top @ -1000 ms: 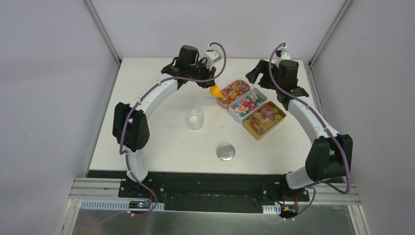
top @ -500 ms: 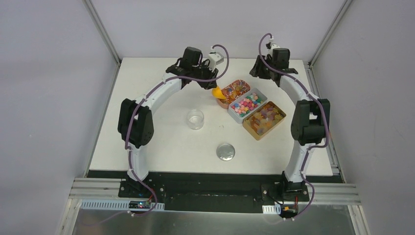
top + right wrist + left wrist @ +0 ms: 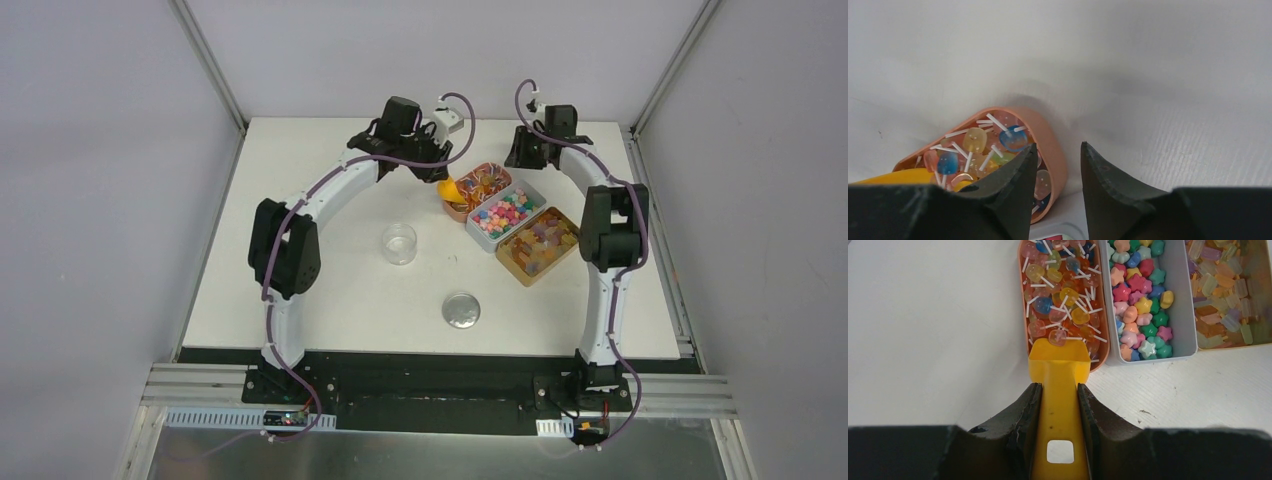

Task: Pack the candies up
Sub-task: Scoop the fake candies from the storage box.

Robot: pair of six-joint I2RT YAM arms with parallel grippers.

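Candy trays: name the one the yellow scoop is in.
The orange tray of stick lollipops; the scoop sits at its end, clear of the star tray and gummy tray.

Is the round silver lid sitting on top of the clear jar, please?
No, the silver lid lies apart from the clear jar, which stands open.

The left arm [image 3: 335,185] rises from its base to a bent elbow, then sweeps forward and inward, wrist angled down. The left claw [image 3: 1057,386] is clamped on the scoop [image 3: 1058,415], one finger pressed against each side of the handle. The right arm [image 3: 600,180] stands steeply over its base, elbow high and forearm stretched far forward, and the right claw [image 3: 1058,146] points down with its fingers partly apart.
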